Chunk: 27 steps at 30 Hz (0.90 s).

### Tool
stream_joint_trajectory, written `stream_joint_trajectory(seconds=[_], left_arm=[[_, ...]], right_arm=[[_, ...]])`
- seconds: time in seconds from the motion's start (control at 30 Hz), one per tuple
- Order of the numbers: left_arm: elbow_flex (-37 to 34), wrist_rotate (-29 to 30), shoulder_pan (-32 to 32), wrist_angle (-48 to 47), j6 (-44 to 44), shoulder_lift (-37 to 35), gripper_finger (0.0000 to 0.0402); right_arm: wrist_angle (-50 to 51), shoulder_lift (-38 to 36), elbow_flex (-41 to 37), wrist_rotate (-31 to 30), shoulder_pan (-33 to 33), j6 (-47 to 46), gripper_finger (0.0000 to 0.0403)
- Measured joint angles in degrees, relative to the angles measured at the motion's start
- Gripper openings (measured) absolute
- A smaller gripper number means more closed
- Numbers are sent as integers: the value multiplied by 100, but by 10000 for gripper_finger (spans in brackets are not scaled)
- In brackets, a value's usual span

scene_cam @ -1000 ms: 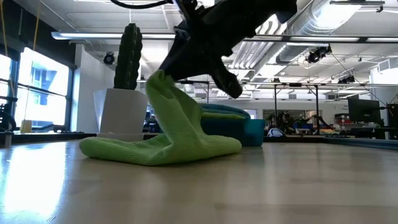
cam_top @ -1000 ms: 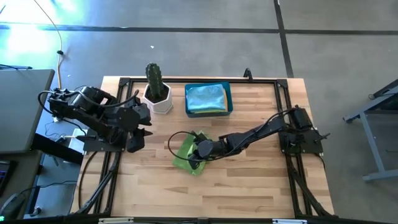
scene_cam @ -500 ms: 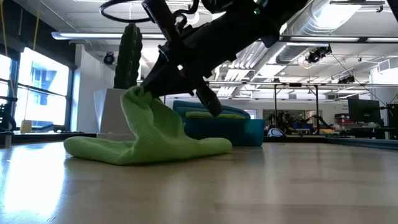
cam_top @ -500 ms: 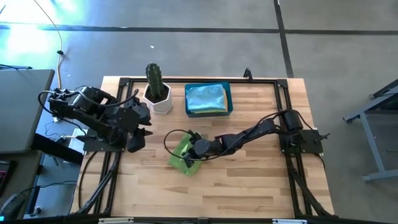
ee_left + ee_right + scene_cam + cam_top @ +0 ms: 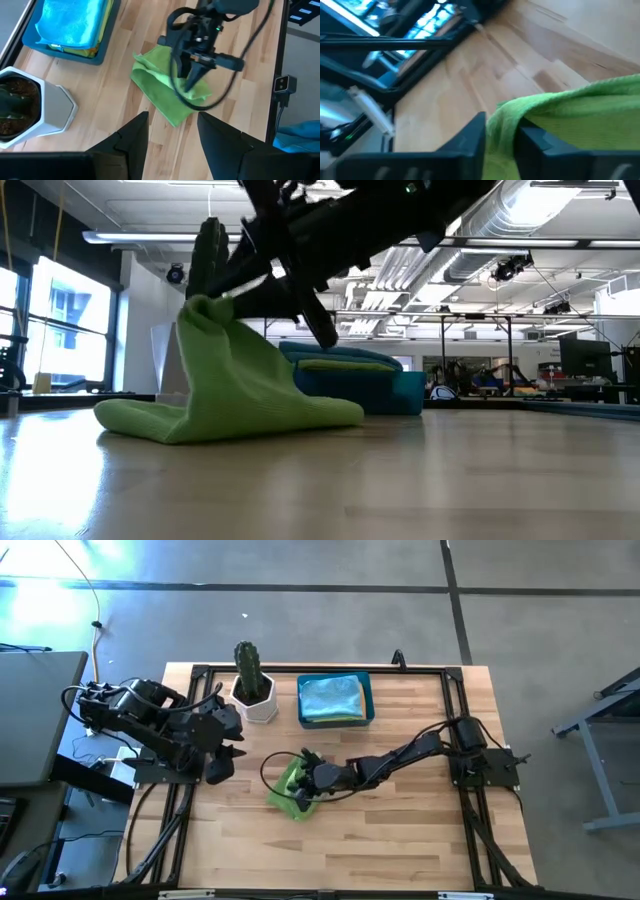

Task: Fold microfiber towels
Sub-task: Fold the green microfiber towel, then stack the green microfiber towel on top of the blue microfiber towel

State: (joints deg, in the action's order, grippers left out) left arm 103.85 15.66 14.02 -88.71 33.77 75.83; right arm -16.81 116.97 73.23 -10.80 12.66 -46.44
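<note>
The soft lime green microfiber towel (image 5: 287, 789) lies near the middle of the light wooden bench (image 5: 400, 840), a bit toward the left side. One corner of it is pulled up into a peak, and the rest lies flat on the wood. In the low view the towel (image 5: 225, 395) looks like a little tent, with its flat edges spread out on both sides.

The right hand (image 5: 303, 783) holds that raised corner. In the right wrist view its two dark fingers (image 5: 470, 137) sit on each side of the green cloth (image 5: 560, 120), with the cloth pinched between them. The right arm reaches low across the bench from its base on the right side.

All around the towel there is bare wood. The near half of the bench is open, and so is the space to the right of the towel under the arm.

Toward the far edge stands a blue plastic bin (image 5: 368, 700) with a light blue cloth (image 5: 331, 698) on top inside it. Just beside the bin is a white pot with a green cactus (image 5: 250, 680). Both are well apart from the green towel.

The left hand (image 5: 222, 755) waits at the left side of the bench, holding nothing, with its fingers (image 5: 127, 137) spread apart. A black metal frame (image 5: 455, 700) runs along the bench edges.
</note>
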Motion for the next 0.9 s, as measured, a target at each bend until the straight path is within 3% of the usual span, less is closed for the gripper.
stream_joint_trajectory(seconds=[0.2,0.37,0.57,0.73,0.9], left_arm=[[0,22,0,0,6,0,158],[0,22,0,0,8,0,158],[0,20,0,0,8,0,158],[0,17,0,-1,8,0,158],[0,17,0,-2,3,0,158]], right_arm=[[-471,0,0,273,27,396,151],[-782,0,0,415,23,502,180],[-501,0,0,539,27,816,174],[783,0,2,361,62,879,150],[2008,0,2,-66,6,89,131]])
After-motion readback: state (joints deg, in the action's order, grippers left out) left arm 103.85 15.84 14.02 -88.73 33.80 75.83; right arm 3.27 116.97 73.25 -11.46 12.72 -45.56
